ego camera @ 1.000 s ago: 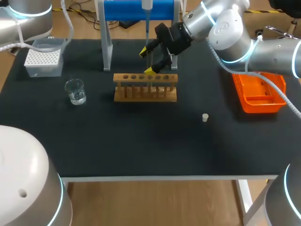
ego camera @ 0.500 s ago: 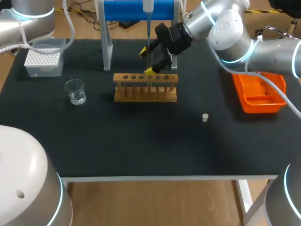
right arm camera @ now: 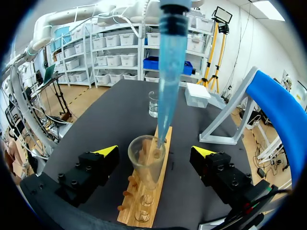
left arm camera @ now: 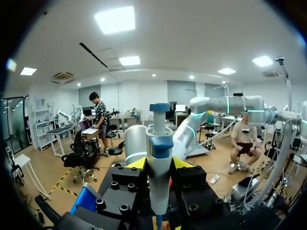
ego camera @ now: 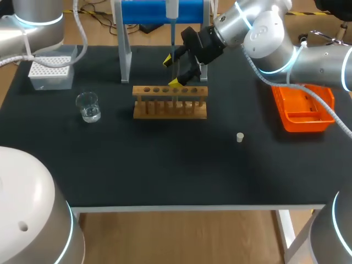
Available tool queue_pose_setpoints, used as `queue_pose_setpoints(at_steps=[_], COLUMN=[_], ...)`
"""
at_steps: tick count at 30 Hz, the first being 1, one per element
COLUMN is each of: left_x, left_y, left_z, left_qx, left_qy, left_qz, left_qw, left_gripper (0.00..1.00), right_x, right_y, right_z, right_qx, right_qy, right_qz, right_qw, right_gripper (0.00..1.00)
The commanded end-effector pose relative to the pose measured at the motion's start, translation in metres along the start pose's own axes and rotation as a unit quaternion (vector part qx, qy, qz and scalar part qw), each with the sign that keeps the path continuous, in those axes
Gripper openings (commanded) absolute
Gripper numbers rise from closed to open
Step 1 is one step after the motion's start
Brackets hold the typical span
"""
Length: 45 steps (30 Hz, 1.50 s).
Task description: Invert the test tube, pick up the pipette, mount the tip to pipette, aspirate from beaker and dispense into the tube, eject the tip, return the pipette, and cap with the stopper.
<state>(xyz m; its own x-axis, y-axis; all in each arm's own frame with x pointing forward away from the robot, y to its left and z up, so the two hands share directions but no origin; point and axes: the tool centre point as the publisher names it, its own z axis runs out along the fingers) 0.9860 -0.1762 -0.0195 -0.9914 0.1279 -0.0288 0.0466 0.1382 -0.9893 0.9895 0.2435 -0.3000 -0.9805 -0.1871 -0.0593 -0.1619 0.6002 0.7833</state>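
Left pincer (left arm camera: pixel 158 164): clamped on the pipette (left arm camera: pixel 159 143), with a yellow fingertip pressed to each side of its body. The pipette is held upright.

Right pincer (right arm camera: pixel 154 152): fingers apart, one on each side of the test tube (right arm camera: pixel 146 165), neither touching it.

The test tube stands upright, mouth up, in the wooden rack (right arm camera: pixel 144 206). The pipette's blue tip (right arm camera: pixel 170 81) points down into the tube, its end just inside the rim.

Head view layout:
- The rack sits toward the back of the surface (ego camera: pixel 165 165), in front of the blue-topped stand (ego camera: pixel 164 11).
- The beaker (ego camera: pixel 88 106), holding a little clear liquid, stands left of the rack and well apart from it.
- The tip box (ego camera: pixel 50 70) is at the back left corner.
- The white stopper (ego camera: pixel 240 137) lies alone, to the right of the rack and nearer the front edge.
- The orange tray (ego camera: pixel 302 107) is at the right edge.
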Motion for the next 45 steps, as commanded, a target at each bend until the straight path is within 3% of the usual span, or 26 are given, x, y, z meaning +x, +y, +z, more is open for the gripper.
queue_pose_setpoints(at_steps=[1, 7, 23, 45], left_x=[0.002, 0.002, 0.005, 0.003], left_y=[0.000, -0.003, -0.031, -0.009], left_z=[-0.003, -0.007, 0.002, 0.007], left_qx=[-0.003, -0.007, -0.010, 0.009], left_qy=[-0.004, -0.011, -0.007, 0.000], left_qz=[0.000, 0.003, -0.002, -0.010], left_qw=[1.000, 1.000, 1.000, 1.000], left_gripper=[0.00, 0.00, 0.00, 0.00], right_x=[0.000, 0.000, 0.000, 0.000], right_y=[0.000, 0.000, 0.000, 0.000], right_z=[-0.001, -0.001, -0.001, -0.001], right_qx=[0.001, 0.001, 0.001, 0.001], right_qy=[0.001, 0.001, 0.001, 0.001], right_qz=[0.000, 0.000, 0.000, 0.000], right_qw=[1.000, 1.000, 1.000, 1.000], right_gripper=[1.00, 1.00, 1.00, 1.00])
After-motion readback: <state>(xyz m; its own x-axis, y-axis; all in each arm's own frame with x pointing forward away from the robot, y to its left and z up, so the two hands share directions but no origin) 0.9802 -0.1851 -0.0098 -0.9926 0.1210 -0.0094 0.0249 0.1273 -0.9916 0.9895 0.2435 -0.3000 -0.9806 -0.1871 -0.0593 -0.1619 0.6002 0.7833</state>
